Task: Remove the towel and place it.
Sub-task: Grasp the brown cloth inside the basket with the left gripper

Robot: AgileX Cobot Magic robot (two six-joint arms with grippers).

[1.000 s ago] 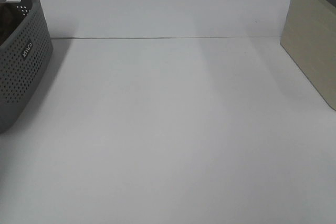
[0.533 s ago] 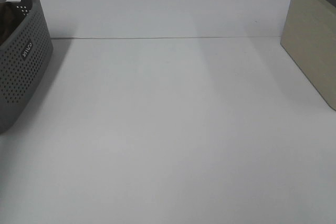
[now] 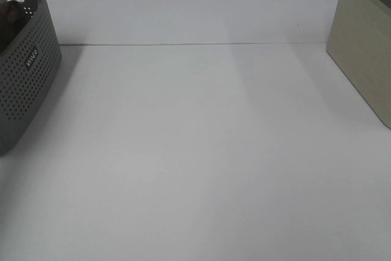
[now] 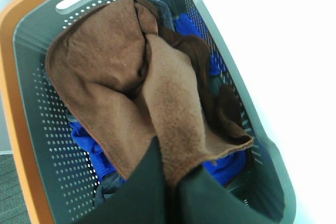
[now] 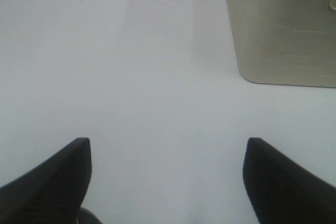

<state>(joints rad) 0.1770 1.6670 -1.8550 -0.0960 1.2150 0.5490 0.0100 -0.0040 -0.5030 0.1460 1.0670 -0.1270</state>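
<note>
The dark brown towel [image 4: 121, 77] lies crumpled in the grey perforated basket [image 4: 42, 129], on top of other cloths. My left gripper [image 4: 170, 182] is shut on a fold of the towel, which is pinched between its two dark fingers over the basket. In the exterior high view only the basket's side [image 3: 27, 71] shows at the far left edge, with a sliver of the towel [image 3: 7, 11] over its rim. No arm shows there. My right gripper [image 5: 167, 171] is open and empty above the white table [image 5: 157, 77].
Blue cloths [image 4: 223, 163] lie under the towel in the basket. An orange edge [image 4: 16, 129] runs beside the basket. A beige box [image 3: 363, 59] stands at the table's right edge and shows in the right wrist view [image 5: 283, 35].
In the exterior high view, the patch of brown towel seen over the basket's rim has shrunk. My left gripper has moved up.
</note>
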